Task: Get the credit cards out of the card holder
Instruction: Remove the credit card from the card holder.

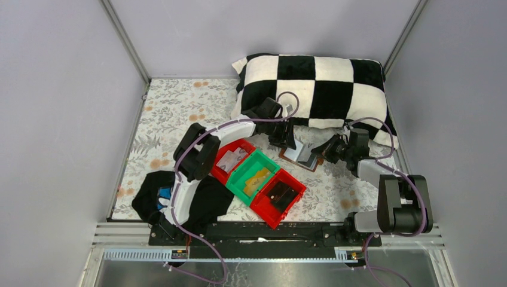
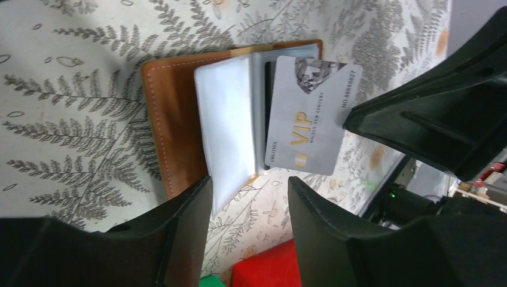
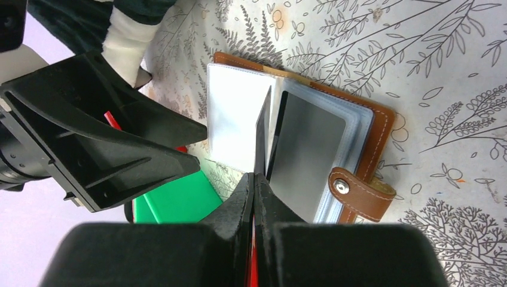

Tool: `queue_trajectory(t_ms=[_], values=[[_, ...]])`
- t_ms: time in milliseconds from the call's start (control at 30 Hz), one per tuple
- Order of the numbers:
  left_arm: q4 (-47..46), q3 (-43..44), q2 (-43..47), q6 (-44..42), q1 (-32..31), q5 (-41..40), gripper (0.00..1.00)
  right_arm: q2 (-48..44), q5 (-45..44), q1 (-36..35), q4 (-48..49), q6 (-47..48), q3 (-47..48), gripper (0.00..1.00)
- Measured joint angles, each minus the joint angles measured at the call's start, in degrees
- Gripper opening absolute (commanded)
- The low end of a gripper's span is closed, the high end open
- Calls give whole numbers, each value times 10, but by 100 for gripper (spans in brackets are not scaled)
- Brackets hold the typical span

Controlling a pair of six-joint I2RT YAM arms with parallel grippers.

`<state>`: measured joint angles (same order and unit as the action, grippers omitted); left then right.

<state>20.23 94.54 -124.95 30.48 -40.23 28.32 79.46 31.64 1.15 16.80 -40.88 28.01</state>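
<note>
Beyond the bins [image 1: 257,174], our left gripper [image 2: 248,189] hangs part-open and empty over the holder [image 2: 171,122], which lies spread open on the table [image 1: 173,101]. Our right gripper [image 3: 254,180] is pinched tight on a card [image 2: 306,119] over its sleeves. A pillow [image 1: 317,84] lies behind.

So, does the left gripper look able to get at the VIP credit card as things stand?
Probably yes: the left gripper is open just short of the VIP credit card, whose near edge overhangs the card holder. The right gripper, shut on the card's side edge, crowds only that side.
</note>
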Motion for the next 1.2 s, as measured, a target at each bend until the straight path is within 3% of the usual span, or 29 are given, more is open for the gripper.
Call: queue_trajectory(t_ms=[667, 967, 1067, 1200], values=[[-40, 15, -4, 30, 16, 162, 52, 16, 22, 0, -5, 6, 0, 0], [-60, 13, -58, 53, 9, 182, 51, 33, 25, 0, 4, 1, 0, 0], [-62, 6, -60, 56, 9, 183, 51, 33, 20, 0, 1, 1, 0, 13], [-68, 6, -59, 57, 8, 183, 51, 33, 9, 0, -14, 2, 0, 20]])
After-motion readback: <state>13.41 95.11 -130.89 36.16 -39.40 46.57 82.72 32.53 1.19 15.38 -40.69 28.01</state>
